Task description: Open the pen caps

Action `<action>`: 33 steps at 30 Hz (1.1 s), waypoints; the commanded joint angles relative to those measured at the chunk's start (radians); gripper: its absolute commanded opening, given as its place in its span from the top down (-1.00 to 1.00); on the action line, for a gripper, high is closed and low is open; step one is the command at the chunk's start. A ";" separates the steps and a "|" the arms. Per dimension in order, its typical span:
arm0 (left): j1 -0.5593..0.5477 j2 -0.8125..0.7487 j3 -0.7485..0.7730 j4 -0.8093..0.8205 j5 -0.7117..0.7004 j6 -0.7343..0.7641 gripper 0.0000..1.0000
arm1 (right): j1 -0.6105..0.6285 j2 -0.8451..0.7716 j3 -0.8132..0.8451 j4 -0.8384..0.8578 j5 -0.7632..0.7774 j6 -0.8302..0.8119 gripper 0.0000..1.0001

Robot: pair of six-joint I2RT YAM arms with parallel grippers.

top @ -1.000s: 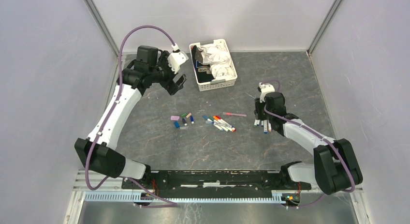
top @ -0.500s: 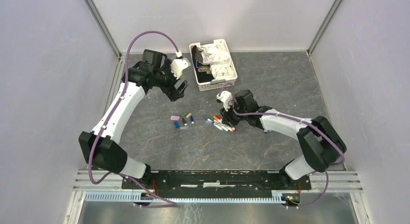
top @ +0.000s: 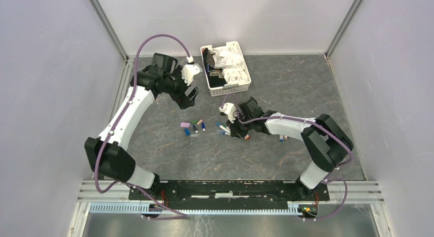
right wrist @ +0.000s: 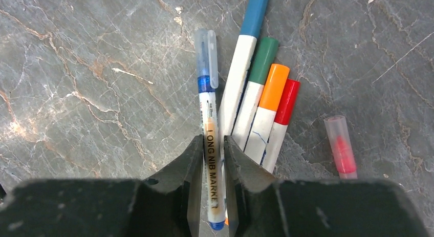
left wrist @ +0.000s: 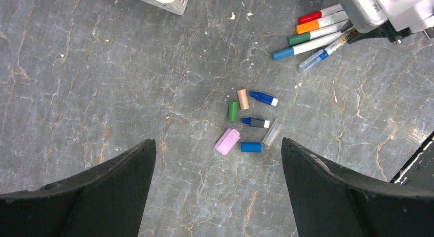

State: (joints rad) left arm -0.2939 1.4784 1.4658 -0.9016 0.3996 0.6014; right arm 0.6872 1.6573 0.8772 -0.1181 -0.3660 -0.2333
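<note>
Left gripper (top: 187,97): fingers spread wide, hanging over the loose pen caps (left wrist: 233,110), holding nothing. Right gripper (right wrist: 211,155): pressed onto the barrel of the clear-capped marker (right wrist: 207,93), which lies on the table (right wrist: 77,68) just beside four capped pens (right wrist: 263,101). Judgement: grip firmly, lift straight up, and leave the cap end free for the left. Only the right wrist view shows this pinch; overhead, the wrist hides it.
</note>
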 commanded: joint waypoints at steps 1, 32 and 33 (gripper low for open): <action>0.001 -0.007 0.010 -0.025 0.037 0.042 -0.92 | 0.001 0.018 0.031 -0.001 -0.015 -0.018 0.52; 0.001 0.011 -0.001 -0.112 0.118 0.130 -0.78 | 0.064 0.010 0.058 -0.008 -0.019 0.078 0.84; 0.001 0.013 0.000 -0.112 0.114 0.129 -0.78 | 0.069 0.018 0.052 -0.005 -0.018 0.084 0.77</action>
State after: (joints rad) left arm -0.2939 1.4803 1.4586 -1.0069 0.4858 0.6922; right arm 0.7300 1.6413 0.9104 -0.1368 -0.3965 -0.1814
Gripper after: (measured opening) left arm 0.894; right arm 0.145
